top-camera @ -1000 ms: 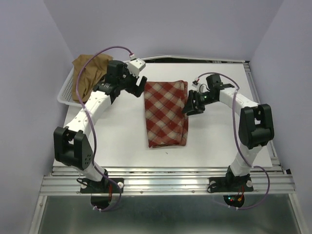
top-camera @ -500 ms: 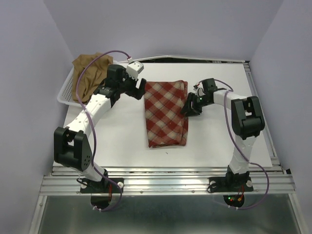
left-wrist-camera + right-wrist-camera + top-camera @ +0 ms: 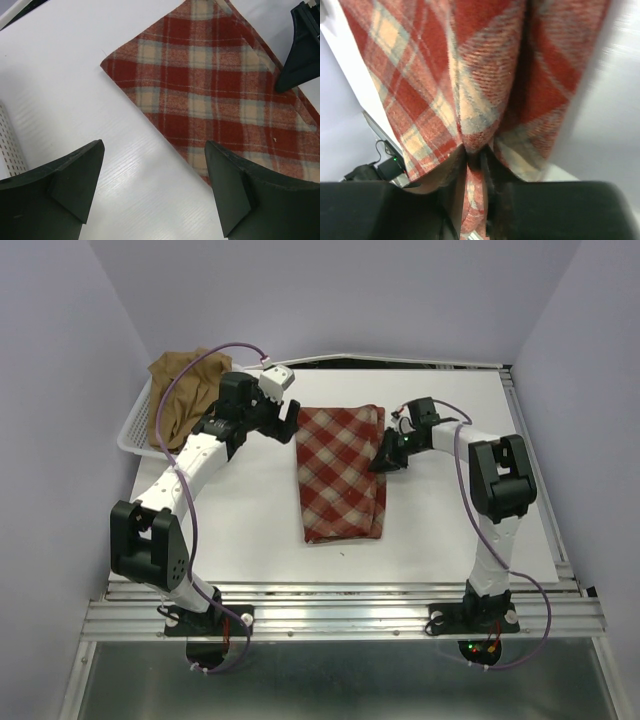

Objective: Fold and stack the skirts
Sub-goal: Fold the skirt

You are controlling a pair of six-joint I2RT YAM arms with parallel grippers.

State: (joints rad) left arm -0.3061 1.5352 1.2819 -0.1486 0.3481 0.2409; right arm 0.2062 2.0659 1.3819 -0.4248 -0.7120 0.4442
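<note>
The red-and-cream plaid skirt (image 3: 340,472) lies folded lengthwise in the middle of the table. It also shows in the left wrist view (image 3: 215,95) and fills the right wrist view (image 3: 470,75). My right gripper (image 3: 385,460) is at the skirt's right edge, shut on a pinch of plaid cloth (image 3: 475,200). My left gripper (image 3: 290,418) is open and empty, hovering just left of the skirt's far left corner (image 3: 105,64). The tan-brown skirt (image 3: 180,390) lies crumpled in the white mesh basket (image 3: 135,435) at the far left.
The basket's perforated wall (image 3: 10,145) shows at the left edge of the left wrist view. The table's right rim (image 3: 520,440) runs beside the right arm. A metal rail (image 3: 340,610) lies along the near edge.
My right gripper has come down onto the plaid skirt's right edge and closed on it, the arm's elbow swinging in. The left arm has barely shifted.
</note>
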